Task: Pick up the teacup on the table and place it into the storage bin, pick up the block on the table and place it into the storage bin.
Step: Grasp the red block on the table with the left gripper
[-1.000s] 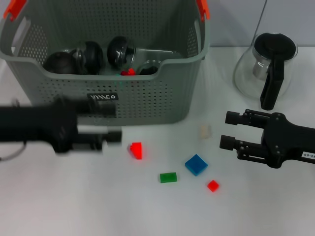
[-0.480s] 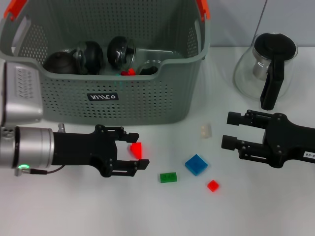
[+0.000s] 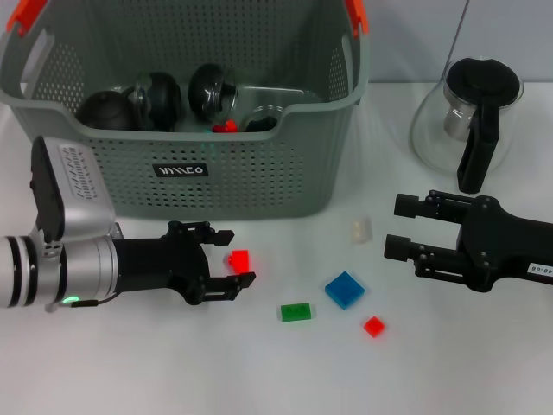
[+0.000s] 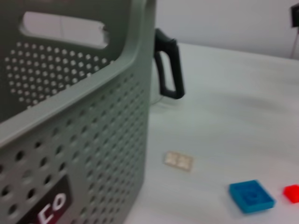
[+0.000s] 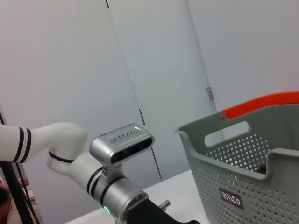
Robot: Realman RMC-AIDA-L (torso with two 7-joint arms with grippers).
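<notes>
Nearest the camera, a small red block (image 3: 373, 326), a green block (image 3: 295, 311) and a blue block (image 3: 345, 290) are lying on the white table (image 3: 173, 363). Just behind them, the left gripper (image 3: 233, 258) is reaching in low over the table with its fingers spread apart, straddling a red block (image 3: 239, 261); whether the pads are touching it cannot be told. Level with it, the right gripper (image 3: 399, 227) is hovering with its fingers apart, holding nothing, near a small cream block (image 3: 360, 230). Farther back, the storage bin (image 3: 259, 186) is standing with dark round teacups (image 3: 155, 97) and a small red piece (image 3: 225, 126) already inside. Beyond the right gripper, a glass teapot (image 3: 471, 121) with black lid and handle is sitting upright.
</notes>
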